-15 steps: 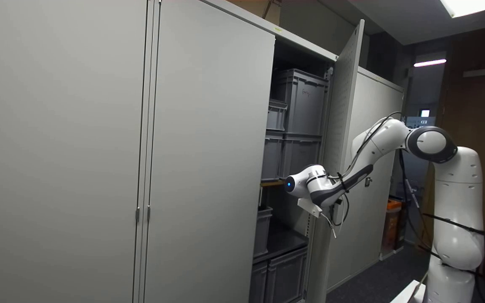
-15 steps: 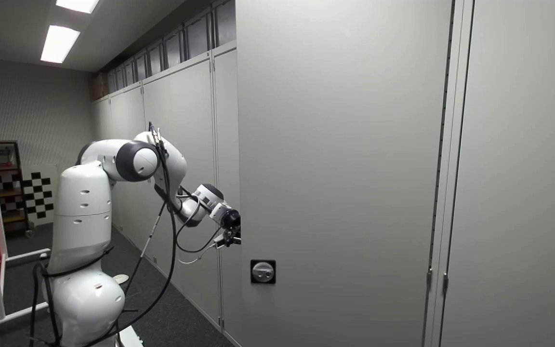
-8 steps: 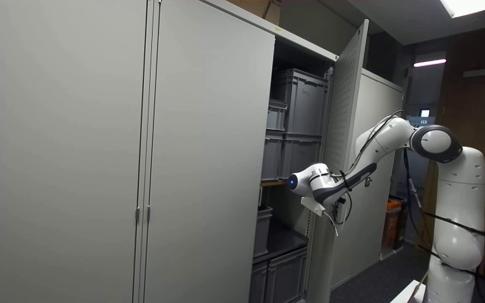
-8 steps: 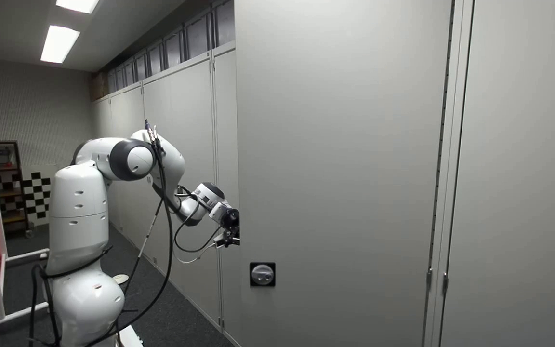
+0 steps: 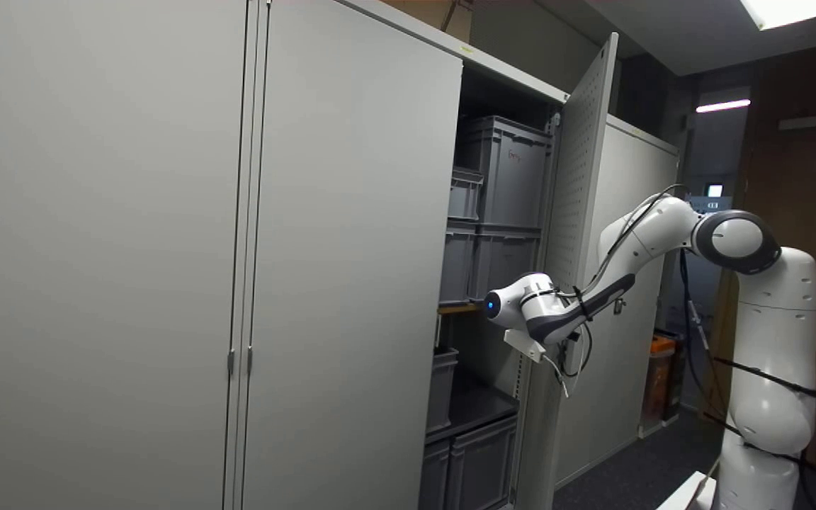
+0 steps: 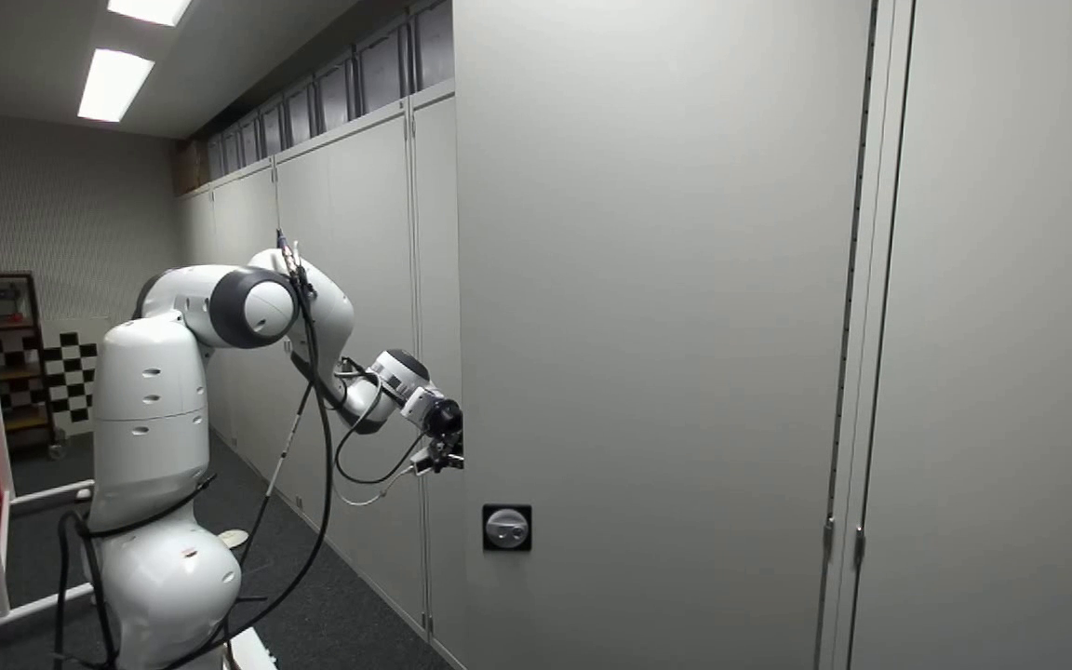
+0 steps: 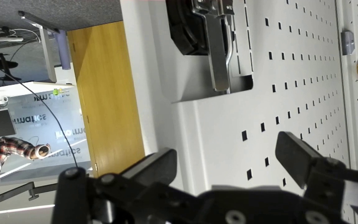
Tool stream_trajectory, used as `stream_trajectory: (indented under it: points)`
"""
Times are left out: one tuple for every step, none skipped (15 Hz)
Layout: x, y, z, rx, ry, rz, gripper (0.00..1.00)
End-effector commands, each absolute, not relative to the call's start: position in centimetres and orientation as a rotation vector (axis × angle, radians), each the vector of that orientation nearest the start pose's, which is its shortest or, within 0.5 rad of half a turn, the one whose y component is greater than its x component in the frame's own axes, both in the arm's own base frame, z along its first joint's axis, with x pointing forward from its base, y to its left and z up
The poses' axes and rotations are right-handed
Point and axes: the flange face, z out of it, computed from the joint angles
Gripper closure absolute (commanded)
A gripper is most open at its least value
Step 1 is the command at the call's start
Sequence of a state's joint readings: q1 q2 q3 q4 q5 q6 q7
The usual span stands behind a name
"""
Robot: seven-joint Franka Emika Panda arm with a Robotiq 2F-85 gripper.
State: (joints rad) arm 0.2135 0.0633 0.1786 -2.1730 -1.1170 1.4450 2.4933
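Observation:
In the wrist view my gripper [image 7: 226,146] stands open, its two black fingers [image 7: 294,155] wide apart with nothing between them. Behind them is the inner face of a grey cabinet door [image 7: 216,130], perforated with small slots. A metal latch bar [image 7: 218,56] sits in a recess of that door, above the fingers in this view. Both exterior views show the door [image 5: 581,163] swung out from the cabinet, with my wrist [image 6: 429,409] at its inner side. The door edge partly hides the gripper there. Whether the gripper touches the door I cannot tell.
Grey bins [image 5: 514,177] fill shelves inside the cabinet. A closed door panel [image 5: 351,248] stands beside the opening. The door's outer face carries a round handle [image 6: 507,528]. In the wrist view a person in a checked shirt [image 7: 14,146] is beyond a wooden panel [image 7: 107,93].
The open door has swung slightly wider, then back a touch. My arm has drawn back a little with it, towards its base. The bins and the other doors stand as before.

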Motion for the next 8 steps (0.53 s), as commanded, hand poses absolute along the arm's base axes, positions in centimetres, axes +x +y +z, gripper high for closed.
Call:
stream_trajectory:
  points:
    - [48.4, 10.4, 39.5, 1.3, -1.51, 1.238, 0.0]
    - [48.4, 11.3, 39.6, 1.309, -1.499, 1.255, 0.0]
    - [48.5, 12.0, 39.7, 1.319, -1.489, 1.27, 0.0]
    - [48.5, 13.0, 39.7, 1.329, -1.475, 1.287, 0.0]
    - [48.5, 13.9, 39.8, 1.337, -1.458, 1.304, 0.0]
    - [48.4, 14.7, 39.9, 1.337, -1.443, 1.32, 0.0]
    - [48.4, 15.4, 40.0, 1.335, -1.429, 1.336, 0.0]
    - [48.4, 16.2, 40.1, 1.333, -1.414, 1.351, 0.0]
